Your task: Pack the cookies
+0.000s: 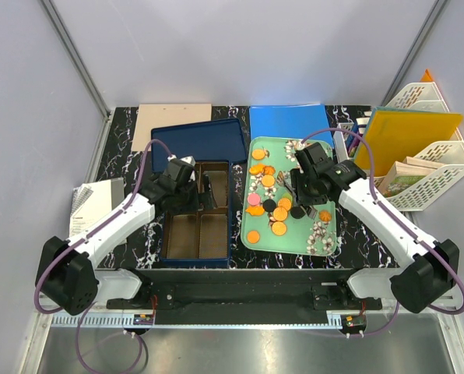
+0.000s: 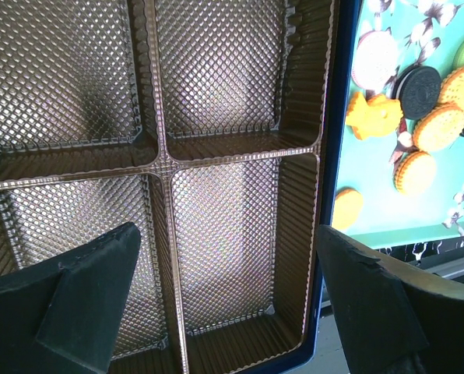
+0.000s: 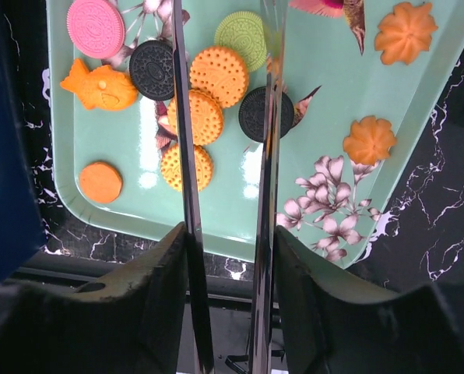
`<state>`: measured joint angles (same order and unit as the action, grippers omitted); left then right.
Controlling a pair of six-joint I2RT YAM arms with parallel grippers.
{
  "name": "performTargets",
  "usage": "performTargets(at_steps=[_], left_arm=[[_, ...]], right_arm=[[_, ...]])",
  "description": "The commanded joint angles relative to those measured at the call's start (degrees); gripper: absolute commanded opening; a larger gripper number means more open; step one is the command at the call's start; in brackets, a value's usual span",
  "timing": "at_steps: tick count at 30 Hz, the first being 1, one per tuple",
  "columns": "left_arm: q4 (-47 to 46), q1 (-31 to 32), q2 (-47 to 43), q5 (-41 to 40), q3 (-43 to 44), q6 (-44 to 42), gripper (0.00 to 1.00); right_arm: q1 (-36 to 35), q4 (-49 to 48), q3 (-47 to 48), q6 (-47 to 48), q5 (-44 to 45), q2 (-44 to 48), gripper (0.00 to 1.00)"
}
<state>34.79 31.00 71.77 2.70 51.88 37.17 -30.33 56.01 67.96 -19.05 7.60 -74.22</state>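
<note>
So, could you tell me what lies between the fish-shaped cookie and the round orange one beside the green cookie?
A black cookie, its edge behind the tongs, in the right wrist view.

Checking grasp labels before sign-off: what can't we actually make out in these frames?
1. Tips of the tongs: right wrist view, cut off by the top edge; top view, only small, to the left of the right gripper. Whether they hold anything is unknown.
2. Some cookies: top view, covered by that gripper.
3. Far compartments of the box insert: left wrist view, cut by frame edges; top view, partly under the left gripper.
</note>
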Motion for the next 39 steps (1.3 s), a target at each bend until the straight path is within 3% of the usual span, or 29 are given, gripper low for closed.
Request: performTargets(at_steps=[1, 14, 39], left_arm=[[-2.18, 0.46, 0.56, -0.59, 1.65, 0.45, 0.98], [-2.18, 0.81, 1.36, 0.20, 2.00, 0.19, 0.98], [-2.27, 2.39, 1.18, 0.03, 0.77, 1.24, 0.98]], right_arm=[[-0.26, -0.55, 2.35, -0.02, 0.76, 2.14, 0.53], [-0.26, 3.84, 1.91, 0.94, -0.12, 3.11, 0.61], [-4.21, 6.84, -3.63, -6.62, -2.76, 8.56, 0.55]])
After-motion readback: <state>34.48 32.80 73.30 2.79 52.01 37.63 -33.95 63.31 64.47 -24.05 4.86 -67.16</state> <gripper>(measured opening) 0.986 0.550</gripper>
